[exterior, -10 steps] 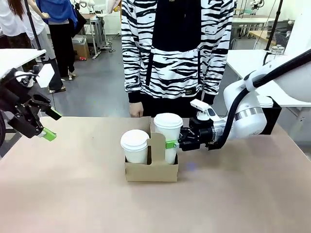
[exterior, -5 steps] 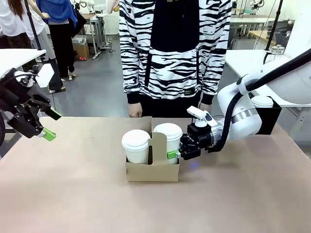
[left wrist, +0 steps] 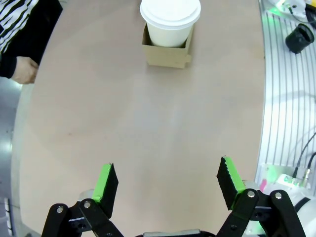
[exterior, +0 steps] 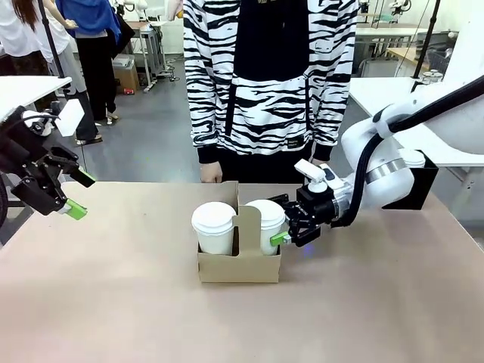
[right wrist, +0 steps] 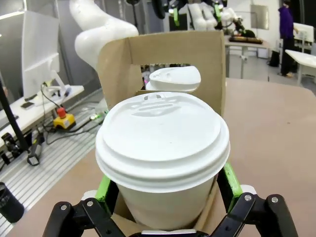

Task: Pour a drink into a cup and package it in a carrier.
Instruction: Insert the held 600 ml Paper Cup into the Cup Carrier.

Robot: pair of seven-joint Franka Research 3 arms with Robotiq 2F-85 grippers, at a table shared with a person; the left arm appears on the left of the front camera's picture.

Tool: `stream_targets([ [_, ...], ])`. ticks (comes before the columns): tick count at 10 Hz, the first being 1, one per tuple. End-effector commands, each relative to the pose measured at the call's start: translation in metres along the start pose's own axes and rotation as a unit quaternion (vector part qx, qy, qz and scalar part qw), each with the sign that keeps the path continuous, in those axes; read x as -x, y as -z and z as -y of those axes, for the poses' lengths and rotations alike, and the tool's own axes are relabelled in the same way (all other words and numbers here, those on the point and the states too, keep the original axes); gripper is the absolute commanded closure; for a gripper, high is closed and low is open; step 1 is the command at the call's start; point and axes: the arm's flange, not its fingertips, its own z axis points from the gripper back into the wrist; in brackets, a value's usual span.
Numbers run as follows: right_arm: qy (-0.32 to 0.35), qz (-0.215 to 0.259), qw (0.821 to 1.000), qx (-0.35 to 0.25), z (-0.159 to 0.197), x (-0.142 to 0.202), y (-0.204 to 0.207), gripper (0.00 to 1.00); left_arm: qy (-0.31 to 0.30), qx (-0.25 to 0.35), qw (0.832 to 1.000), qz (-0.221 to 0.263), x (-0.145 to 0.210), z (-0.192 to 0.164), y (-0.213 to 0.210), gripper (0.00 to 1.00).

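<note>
White cup [exterior: 265, 224] sits in the carrier [exterior: 239, 265]; right gripper [exterior: 286, 227] spread, gripping nothing, should back away. Left gripper [left wrist: 168, 183] open, empty.

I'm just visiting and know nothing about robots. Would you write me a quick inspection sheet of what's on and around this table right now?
Surface: tan table, nothing spilled.
Job's things: cardboard carrier holds two lidded white cups, the left cup and the right cup, one in each slot.
Clutter: nothing seen.
Hands: right hand open, fingers on either side of the right cup; left hand open, above the table's left edge, holding nothing.
Cables: black hose along the right arm.
Surroundings: person in a striped top at the far side; other tables behind.
</note>
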Motion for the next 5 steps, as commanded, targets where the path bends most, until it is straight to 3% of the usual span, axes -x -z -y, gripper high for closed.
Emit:
stream_targets([
  [1,-0.015,-0.042,0.999,0.030,-0.020,-0.019,-0.023,0.00,0.011,0.004,1.000,0.006,0.002,0.000,-0.001,0.00],
  [3,0.014,-0.080,0.995,0.065,-0.033,-0.038,-0.055,0.00,0.011,0.004,1.000,0.006,0.002,0.000,-0.001,0.00],
  [5,0.073,-0.106,0.979,0.155,-0.065,-0.065,-0.090,0.00,0.011,0.004,1.000,0.006,0.002,0.000,-0.001,0.00],
])
